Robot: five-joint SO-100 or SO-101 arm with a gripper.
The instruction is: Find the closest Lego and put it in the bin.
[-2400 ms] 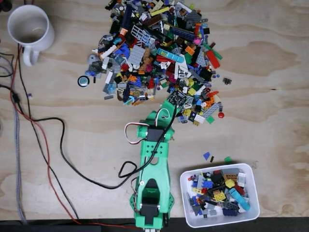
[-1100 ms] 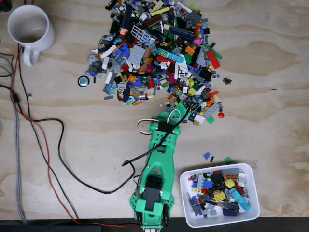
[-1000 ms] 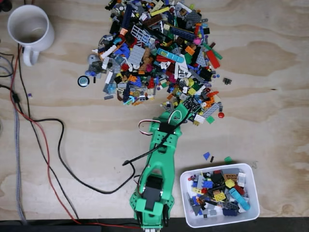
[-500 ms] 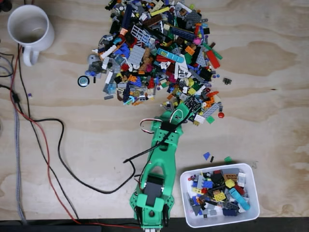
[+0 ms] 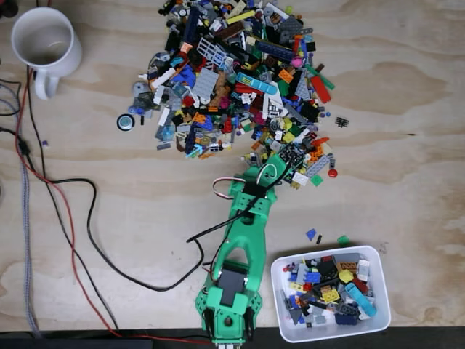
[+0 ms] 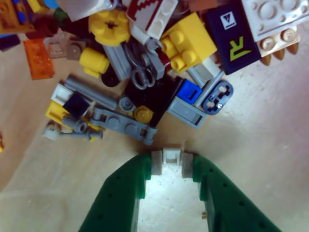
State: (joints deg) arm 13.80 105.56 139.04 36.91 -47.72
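The green gripper (image 6: 171,163) is closed narrowly on a small white brick (image 6: 171,157), pinched between its two fingertips just above the bare wood. Right ahead of it lies the near fringe of the brick pile (image 5: 240,80): a grey plate (image 6: 124,123), a blue piece (image 6: 190,91) and a yellow brick (image 6: 189,42). The arm (image 5: 240,247) reaches up from the worktop's (image 5: 407,145) bottom edge. The bin (image 5: 280,294) sits by the bottom right corner, partly filled. A white mug (image 5: 43,43) stands in the top left corner.
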